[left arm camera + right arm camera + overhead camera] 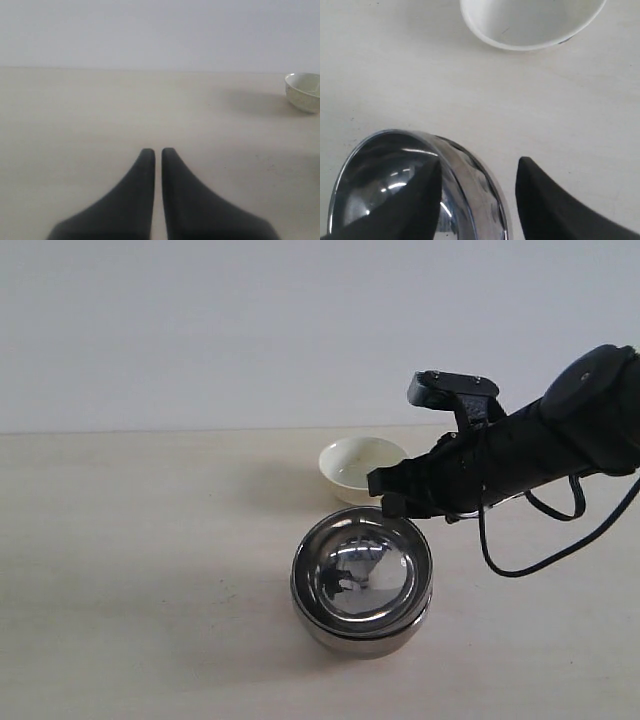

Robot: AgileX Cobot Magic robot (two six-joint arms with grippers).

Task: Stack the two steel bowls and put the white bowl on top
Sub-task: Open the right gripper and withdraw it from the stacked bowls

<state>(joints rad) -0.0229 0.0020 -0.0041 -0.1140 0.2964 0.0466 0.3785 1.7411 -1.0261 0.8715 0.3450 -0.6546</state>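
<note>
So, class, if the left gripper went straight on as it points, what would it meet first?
Probably nothing: ahead of the left gripper lies only bare table; the white bowl sits off its line.

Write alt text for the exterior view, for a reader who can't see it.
Two steel bowls sit nested, one inside the other, on a pale table, with the right gripper of a black arm at their far rim. The white bowl stands on the table just behind them, not yet on the stack.
</note>
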